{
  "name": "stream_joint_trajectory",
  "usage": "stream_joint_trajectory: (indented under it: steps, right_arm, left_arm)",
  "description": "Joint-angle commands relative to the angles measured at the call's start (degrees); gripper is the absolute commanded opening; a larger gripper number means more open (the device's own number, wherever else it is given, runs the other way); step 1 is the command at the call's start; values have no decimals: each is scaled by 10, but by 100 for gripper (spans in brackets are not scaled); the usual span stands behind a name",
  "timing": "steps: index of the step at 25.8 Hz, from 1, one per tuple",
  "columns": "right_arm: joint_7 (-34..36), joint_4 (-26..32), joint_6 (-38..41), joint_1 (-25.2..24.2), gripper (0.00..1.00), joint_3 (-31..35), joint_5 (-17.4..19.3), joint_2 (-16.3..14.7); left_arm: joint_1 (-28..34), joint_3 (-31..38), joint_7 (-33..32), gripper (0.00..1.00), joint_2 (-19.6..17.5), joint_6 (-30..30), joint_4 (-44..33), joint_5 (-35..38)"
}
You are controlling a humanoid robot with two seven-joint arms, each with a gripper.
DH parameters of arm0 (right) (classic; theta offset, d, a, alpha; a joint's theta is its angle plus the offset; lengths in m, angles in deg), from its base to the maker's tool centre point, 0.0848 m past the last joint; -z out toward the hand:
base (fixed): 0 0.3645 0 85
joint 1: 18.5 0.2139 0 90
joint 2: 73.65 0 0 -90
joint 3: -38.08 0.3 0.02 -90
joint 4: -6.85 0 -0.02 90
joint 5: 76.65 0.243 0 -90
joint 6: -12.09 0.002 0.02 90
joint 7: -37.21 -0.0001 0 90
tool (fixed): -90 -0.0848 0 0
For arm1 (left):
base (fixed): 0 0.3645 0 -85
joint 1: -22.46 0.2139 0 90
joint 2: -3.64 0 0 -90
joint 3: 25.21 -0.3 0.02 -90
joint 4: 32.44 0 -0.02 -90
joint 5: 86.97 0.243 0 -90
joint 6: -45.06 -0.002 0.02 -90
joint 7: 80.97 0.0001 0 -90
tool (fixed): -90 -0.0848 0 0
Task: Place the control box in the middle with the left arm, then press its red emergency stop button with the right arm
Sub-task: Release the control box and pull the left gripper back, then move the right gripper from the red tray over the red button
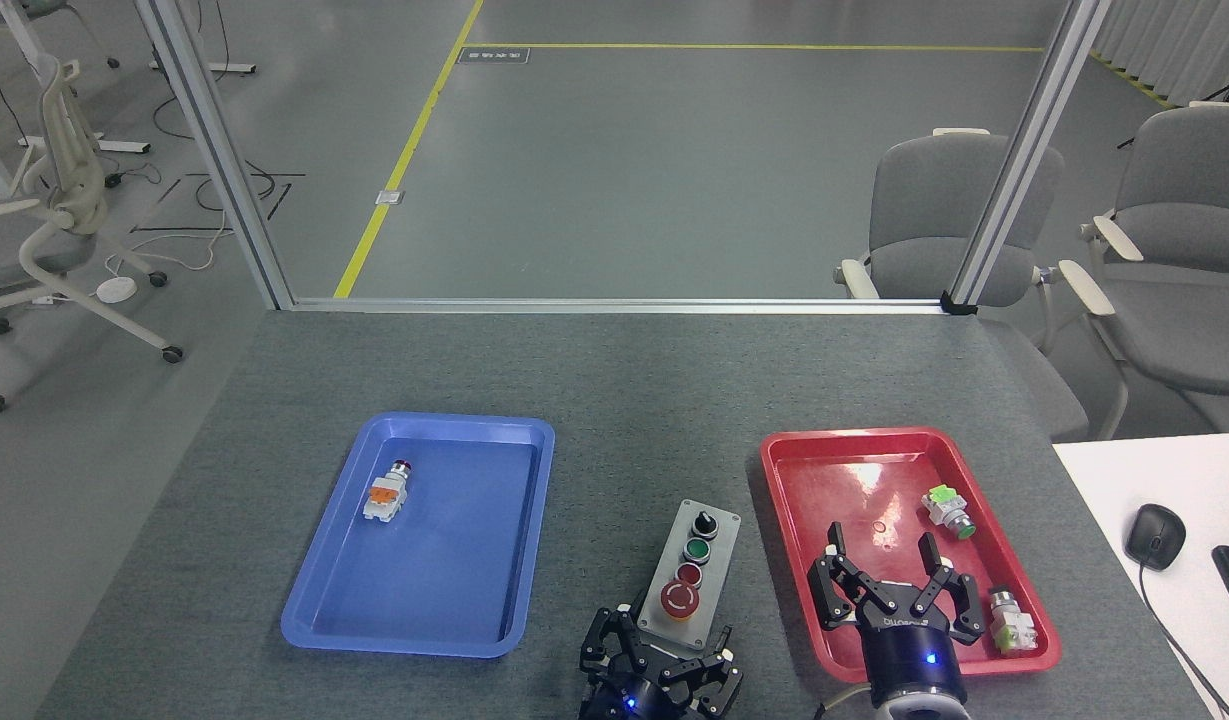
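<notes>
The control box [696, 560], grey-topped with a row of buttons, lies on the grey mat between the two trays. It points away from me and leans slightly right. Its red emergency stop button [680, 599] is the nearest of the row. My left gripper [662, 645] comes up from the bottom edge and is wide open at the near end of the box. Over the near part of the red tray [777, 470], my right gripper [881, 540] is open with nothing between its fingers, to the right of the box.
A blue tray [319, 628] on the left holds a loose orange-and-white push-button [386, 493]. The red tray holds a green push-button [949, 510] and a second small switch [1012, 620] beside my right gripper. A white desk with a mouse [1154, 535] adjoins on the right.
</notes>
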Motion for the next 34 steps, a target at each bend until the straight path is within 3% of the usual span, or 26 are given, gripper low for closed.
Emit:
stream_joint_trajectory:
  steps: [1, 7, 14, 18, 20, 23, 27, 30, 34]
  right_arm:
    - [-1, 2, -12, 2, 98, -6, 0, 4]
    - [-1, 2, -37, 2, 98, -23, 0, 4]
    - [-1, 18, -39, -8, 98, -51, -2, 5]
    - [-19, 42, -46, -16, 95, -58, -7, 28]
    - [-70, 55, -46, -17, 82, -69, -13, 33]
    - [-86, 59, -46, -19, 59, -89, -24, 37]
    - [-86, 71, -40, -24, 43, -100, -43, 45]
    - [-86, 77, -39, -28, 25, -122, -50, 51]
    - [-90, 77, -39, -24, 9, -147, -87, 52]
  left_arm:
    - [33, 0, 0, 98, -23, 7, -49, 0]
    - [57, 11, 1, 99, -103, 8, -112, 0]
    - [116, 104, 1, 99, -170, 63, -202, -1]
    - [179, 184, 0, 99, -208, 122, -305, -1]
    - [204, 234, 0, 99, -209, 148, -344, 0]
    - [210, 312, 0, 99, -205, 172, -358, 0]
    - [199, 404, 0, 99, -189, 170, -354, -14]
    - [177, 431, 0, 99, -179, 166, -340, -56]
    - [147, 434, 2, 99, -179, 146, -302, -89]
